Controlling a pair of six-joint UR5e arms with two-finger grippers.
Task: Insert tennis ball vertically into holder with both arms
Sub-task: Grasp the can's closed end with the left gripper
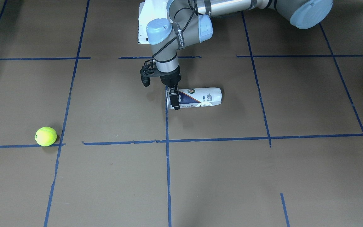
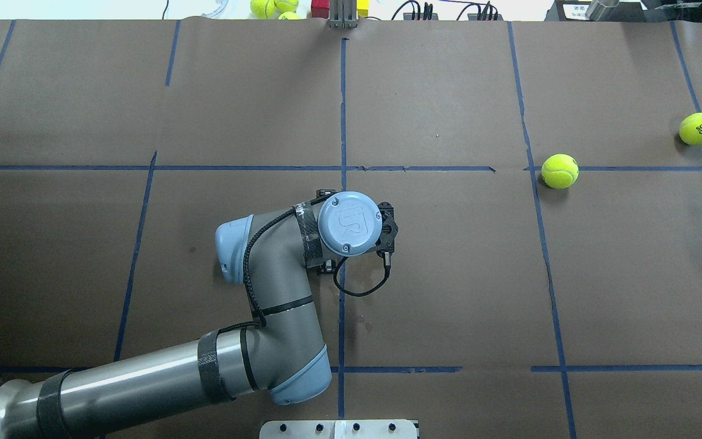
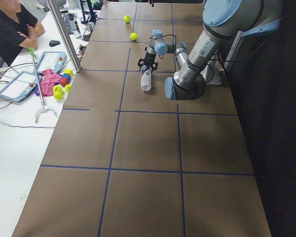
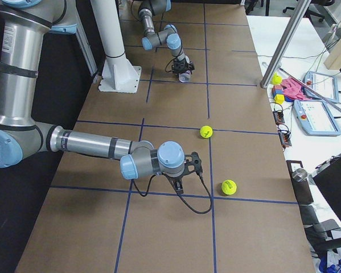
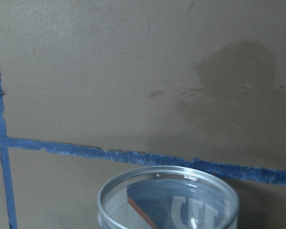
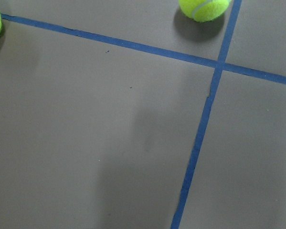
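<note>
Done: nothing inserted yet; no ball seen inside can (image 1: 200,97).
Can: on its side at mid-desk, open mouth facing sideways.
Left tool (image 1: 173,100): across can just by its mouth; width, and whether it grips can, impossible to tell.
Right tool (image 4: 178,183): low over desk (image 1: 219,176); width impossible to tell.
Ball (image 1: 46,136): loose on a tape line, well apart from can, on right arm's side, untouched.
Left to do: stand can upright, fetch ball, drop it in from above.
Around: second ball (image 2: 699,128) farther right; spare balls (image 2: 262,7) at far edge.
In the way: sideways mouth, so probably no vertical drop until can is righted.
</note>
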